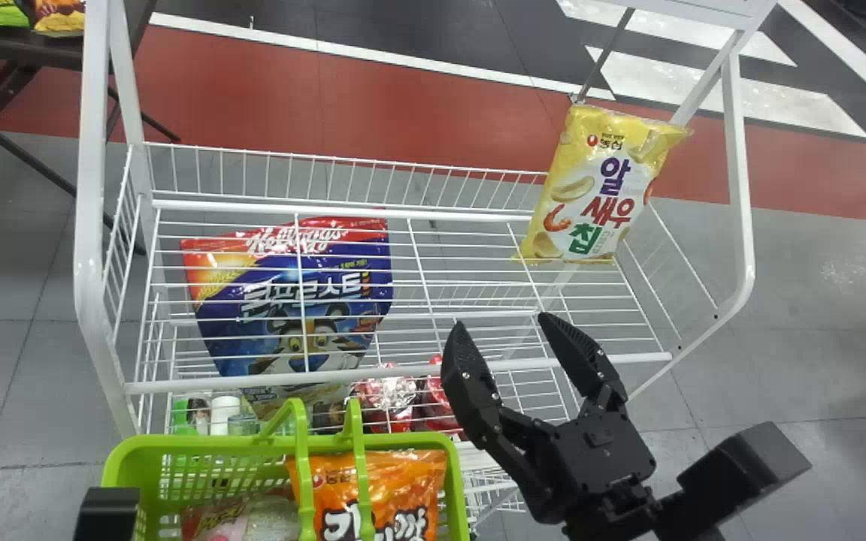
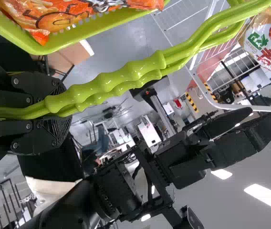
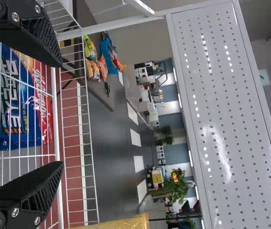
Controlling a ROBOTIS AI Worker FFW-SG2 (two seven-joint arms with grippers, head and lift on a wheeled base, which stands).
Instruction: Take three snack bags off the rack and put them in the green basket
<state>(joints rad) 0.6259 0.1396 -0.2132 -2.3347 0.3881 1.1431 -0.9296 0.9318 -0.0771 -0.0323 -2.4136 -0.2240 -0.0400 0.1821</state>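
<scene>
My right gripper [image 1: 502,321] hangs spread, lower right; yellow snack bag [image 1: 598,184] beyond it, upper right; my left gripper [image 1: 106,515] pinches basket handles [image 2: 121,83].

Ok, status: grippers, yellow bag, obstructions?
Left gripper shut on basket handles. Right gripper open over rack. Yellow bag at rack's right end. Approach looks unobstructed.

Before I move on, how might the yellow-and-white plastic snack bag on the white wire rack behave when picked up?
The bag is probably light for its size, given the chips pictured on it. Its wrinkled, shiny film suggests it would give when pinched and might slip. Such chips could crack if squeezed.
</scene>
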